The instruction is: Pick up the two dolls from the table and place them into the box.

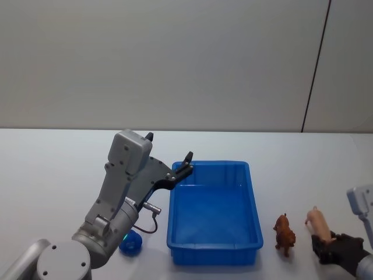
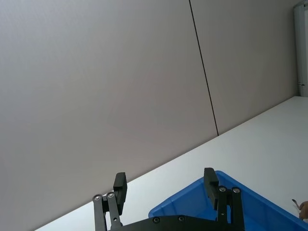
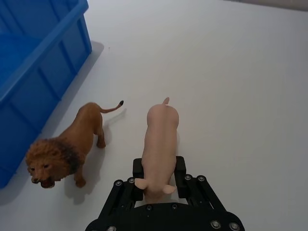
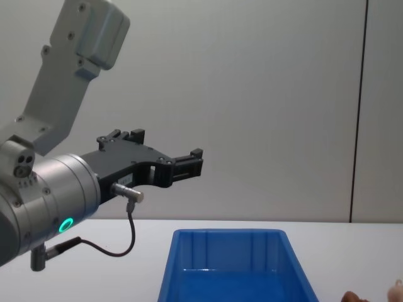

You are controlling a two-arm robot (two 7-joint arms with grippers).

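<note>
While the pig doll (image 3: 161, 130) is clamped by the right gripper (image 3: 160, 171), a lift over the box (image 1: 254, 198) is called for; the left gripper (image 2: 164, 179) is parked open, empty.

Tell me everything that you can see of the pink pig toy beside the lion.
The pig is a small toy, peach-pink all over and smooth like plastic, with a long rounded body, a short pointed tail and two small ears. It stands back-up on the white table, to the right of the lion and apart from it, with its tail pointing away from the robot. The right claw grips its head end, one finger against each side.
</note>
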